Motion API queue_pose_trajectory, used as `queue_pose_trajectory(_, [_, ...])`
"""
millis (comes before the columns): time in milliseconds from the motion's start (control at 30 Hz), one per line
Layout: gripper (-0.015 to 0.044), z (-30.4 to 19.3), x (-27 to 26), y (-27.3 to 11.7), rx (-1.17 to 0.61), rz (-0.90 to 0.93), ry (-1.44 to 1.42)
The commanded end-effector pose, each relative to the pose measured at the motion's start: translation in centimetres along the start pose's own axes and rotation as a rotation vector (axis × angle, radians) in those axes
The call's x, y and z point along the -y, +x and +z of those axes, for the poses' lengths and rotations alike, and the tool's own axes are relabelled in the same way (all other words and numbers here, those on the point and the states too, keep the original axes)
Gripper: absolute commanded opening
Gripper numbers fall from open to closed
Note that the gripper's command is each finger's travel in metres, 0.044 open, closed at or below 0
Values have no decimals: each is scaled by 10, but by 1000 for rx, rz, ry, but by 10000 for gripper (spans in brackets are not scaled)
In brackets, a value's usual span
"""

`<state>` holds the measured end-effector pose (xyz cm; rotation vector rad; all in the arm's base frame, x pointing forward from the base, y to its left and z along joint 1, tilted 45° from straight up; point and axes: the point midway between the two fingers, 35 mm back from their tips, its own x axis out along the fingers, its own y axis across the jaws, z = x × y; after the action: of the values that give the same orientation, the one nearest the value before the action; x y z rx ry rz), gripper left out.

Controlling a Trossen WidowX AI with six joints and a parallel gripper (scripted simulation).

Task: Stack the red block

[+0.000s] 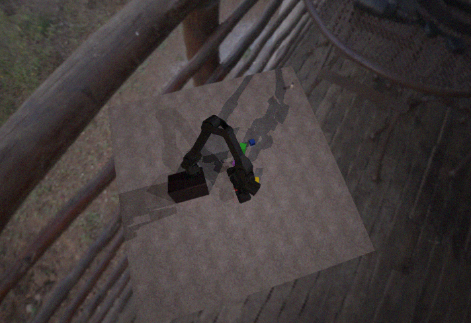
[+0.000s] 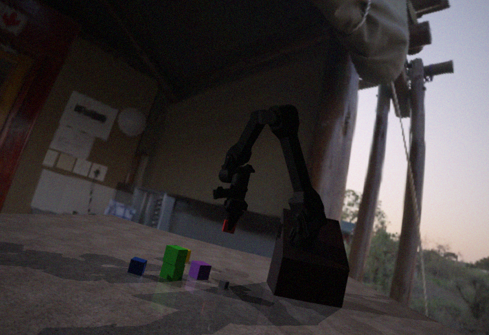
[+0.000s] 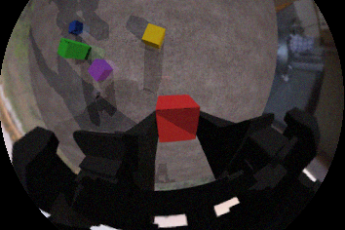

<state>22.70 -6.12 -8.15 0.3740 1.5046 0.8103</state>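
The red block is held up in the air, well above the table. My gripper is shut on it, with one finger on each side in the wrist view. The green tower stands upright, two green blocks high, with nothing on top. In the exterior view it is to the left of and below my gripper; in the wrist view it is at the upper left. In the top view the arm hides most of the gripper's fingers.
A purple block lies beside the tower. A blue block is on its other side. A yellow block lies farther off. A small dark cube lies near the arm's base.
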Motion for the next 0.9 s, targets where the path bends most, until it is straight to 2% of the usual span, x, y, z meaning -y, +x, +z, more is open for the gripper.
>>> queue_pose_trajectory(0, [0,22,-11,-7,10,-23,-2])
queue_pose_trajectory(400, [0,78,-67,-12,19,-45,3])
queue_pose_trajectory(867, [0,121,-160,-10,27,-20,-6])
